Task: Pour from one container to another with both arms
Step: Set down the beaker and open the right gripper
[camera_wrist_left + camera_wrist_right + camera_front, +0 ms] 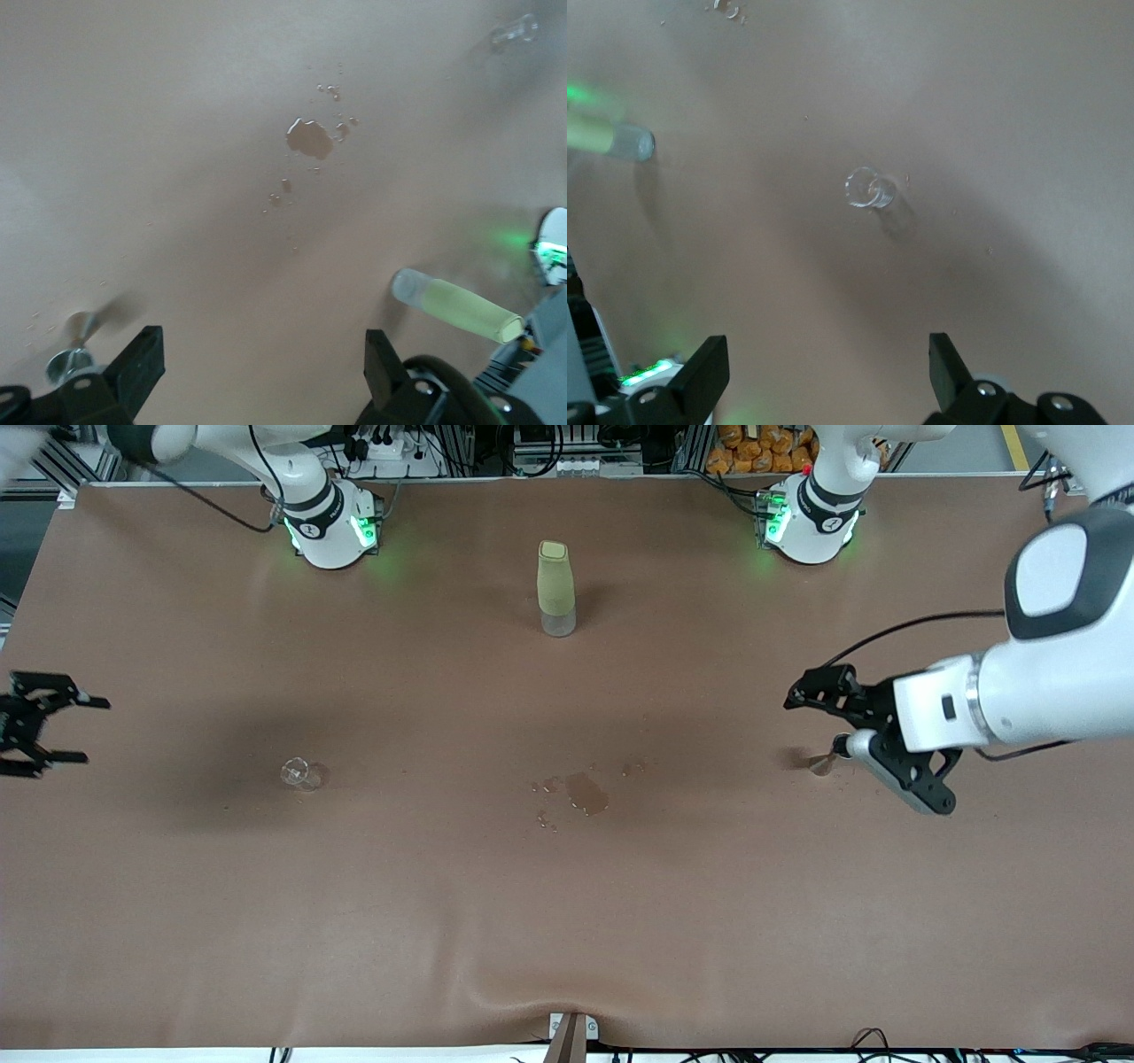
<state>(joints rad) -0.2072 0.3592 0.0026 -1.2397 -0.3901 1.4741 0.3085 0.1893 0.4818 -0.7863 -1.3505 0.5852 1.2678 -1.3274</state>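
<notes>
A tall bottle (556, 589) with a pale green sleeve and a clear base stands upright at mid-table, between the two arm bases; both wrist views catch it too (456, 305) (607, 137). A small clear glass cup (303, 774) (868, 189) sits nearer the front camera, toward the right arm's end. My left gripper (811, 695) (264, 363) hovers open and empty over the left arm's end of the table. My right gripper (84, 731) (828, 367) hangs open and empty over the right arm's end, with the cup ahead of it.
A wet spill (585, 793) (308, 139) with small droplets lies on the brown table cover (567, 921), nearer the front camera than the bottle. The two arm bases (332, 522) (811, 518) stand along the table's edge farthest from the camera.
</notes>
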